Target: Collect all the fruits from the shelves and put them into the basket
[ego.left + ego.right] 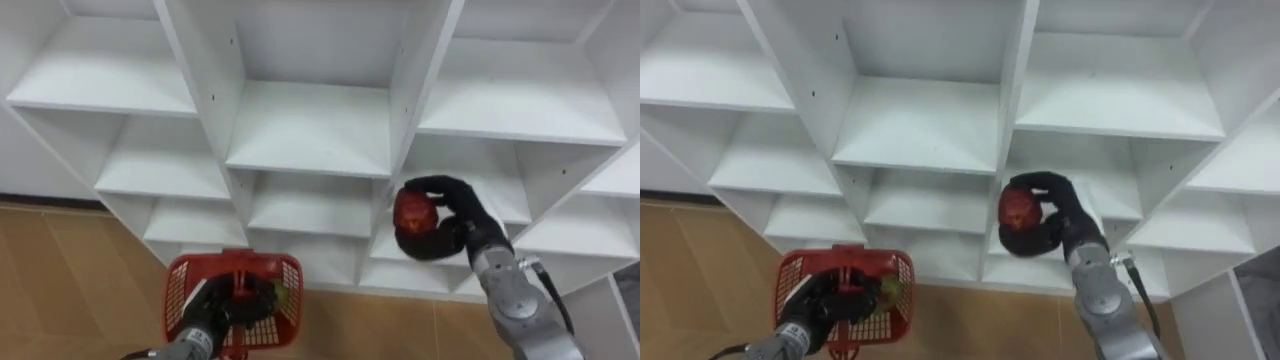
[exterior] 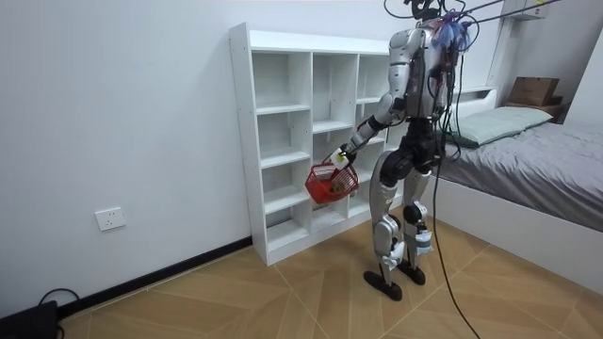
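The robot stands facing the white closet (image 1: 310,130). Its right hand (image 1: 462,228) is curled around a red fruit (image 1: 412,212), held just in front of a lower right compartment. The left hand (image 1: 222,308) is closed on the handle of a red basket (image 1: 178,285), which hangs low and left of the fruit, well apart from it. Something greenish (image 1: 284,297) lies in the basket, likely a fruit already collected. The shelves in sight look bare. Judging by this, picking is mostly done; the red fruit is not yet in the basket.
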Robot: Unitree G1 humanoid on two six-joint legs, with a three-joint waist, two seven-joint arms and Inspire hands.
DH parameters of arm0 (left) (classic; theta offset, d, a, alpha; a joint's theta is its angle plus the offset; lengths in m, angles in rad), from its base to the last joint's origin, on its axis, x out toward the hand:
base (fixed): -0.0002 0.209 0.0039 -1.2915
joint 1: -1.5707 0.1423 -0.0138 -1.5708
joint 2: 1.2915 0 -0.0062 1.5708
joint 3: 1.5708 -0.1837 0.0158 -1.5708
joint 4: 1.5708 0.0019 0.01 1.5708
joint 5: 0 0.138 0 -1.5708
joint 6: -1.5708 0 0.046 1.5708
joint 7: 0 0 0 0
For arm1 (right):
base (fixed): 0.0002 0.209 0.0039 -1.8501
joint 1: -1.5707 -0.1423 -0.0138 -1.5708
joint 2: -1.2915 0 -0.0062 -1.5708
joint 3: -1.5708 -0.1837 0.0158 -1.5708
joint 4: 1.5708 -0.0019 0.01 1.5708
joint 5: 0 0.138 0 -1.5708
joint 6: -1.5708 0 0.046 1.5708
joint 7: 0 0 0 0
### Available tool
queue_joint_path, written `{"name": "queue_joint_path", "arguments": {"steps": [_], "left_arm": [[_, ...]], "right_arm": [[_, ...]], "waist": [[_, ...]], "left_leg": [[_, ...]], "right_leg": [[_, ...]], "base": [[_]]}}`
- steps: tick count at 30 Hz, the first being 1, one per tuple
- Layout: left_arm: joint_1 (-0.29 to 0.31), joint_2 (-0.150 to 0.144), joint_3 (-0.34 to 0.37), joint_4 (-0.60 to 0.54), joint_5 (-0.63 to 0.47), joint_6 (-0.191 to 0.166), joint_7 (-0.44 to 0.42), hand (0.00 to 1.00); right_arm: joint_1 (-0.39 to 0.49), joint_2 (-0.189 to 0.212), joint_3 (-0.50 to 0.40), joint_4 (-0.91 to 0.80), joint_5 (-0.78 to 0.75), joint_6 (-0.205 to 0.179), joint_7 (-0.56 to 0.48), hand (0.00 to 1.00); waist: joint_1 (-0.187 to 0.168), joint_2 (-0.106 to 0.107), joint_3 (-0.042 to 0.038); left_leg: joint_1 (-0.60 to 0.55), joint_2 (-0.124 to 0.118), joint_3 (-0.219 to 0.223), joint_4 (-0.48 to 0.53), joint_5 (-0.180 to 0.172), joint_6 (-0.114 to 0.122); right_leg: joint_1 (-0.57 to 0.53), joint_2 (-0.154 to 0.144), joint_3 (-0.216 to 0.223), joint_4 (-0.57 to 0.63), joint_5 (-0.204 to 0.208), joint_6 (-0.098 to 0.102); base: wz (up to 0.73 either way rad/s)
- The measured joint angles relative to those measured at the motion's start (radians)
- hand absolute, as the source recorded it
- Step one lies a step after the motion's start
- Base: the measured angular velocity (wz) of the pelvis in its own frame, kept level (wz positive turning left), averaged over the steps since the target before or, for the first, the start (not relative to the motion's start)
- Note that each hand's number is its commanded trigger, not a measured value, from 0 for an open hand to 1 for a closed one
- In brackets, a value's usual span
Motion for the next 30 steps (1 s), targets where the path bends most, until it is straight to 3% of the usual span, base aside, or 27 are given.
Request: {"name": "queue_joint_path", "arguments": {"steps": [6, 12, 20, 30], "left_arm": [[0.005, -0.006, -0.022, -0.069, -0.029, -0.001, 0.003, 1.00], [-0.004, -0.034, -0.023, -0.098, -0.034, -0.001, 0.007, 1.00], [-0.006, -0.044, -0.032, -0.134, -0.040, -0.001, 0.006, 1.00], [-0.007, -0.050, -0.033, -0.134, -0.041, -0.001, 0.000, 1.00]], "right_arm": [[0.025, 0.001, 0.031, -0.095, 0.000, 0.000, 0.052, 1.00], [0.047, 0.012, 0.043, -0.096, -0.012, 0.005, 0.121, 1.00], [0.054, 0.085, 0.061, -0.096, -0.069, 0.008, 0.209, 1.00], [0.055, 0.111, 0.087, -0.118, -0.124, 0.008, 0.267, 1.00]], "waist": [[-0.028, -0.011, 0.0060], [-0.026, -0.009, 0.0076], [-0.024, 0.001, 0.0143], [-0.021, 0.005, 0.0147]], "left_leg": [[0.011, -0.003, -0.007, -0.004, 0.000, 0.000], [0.049, -0.003, -0.007, -0.024, 0.000, 0.000], [0.063, 0.001, 0.005, -0.036, -0.001, -0.002], [0.034, 0.001, 0.008, -0.034, -0.001, -0.002]], "right_leg": [[0.027, 0.001, -0.008, -0.025, 0.003, 0.004], [0.059, 0.004, -0.003, -0.037, 0.007, 0.006], [0.060, 0.009, 0.015, -0.034, 0.009, 0.004], [0.028, 0.007, 0.017, -0.029, 0.010, 0.004]], "base": [[0.05], [-0.01], [-0.06], [0.00]]}}
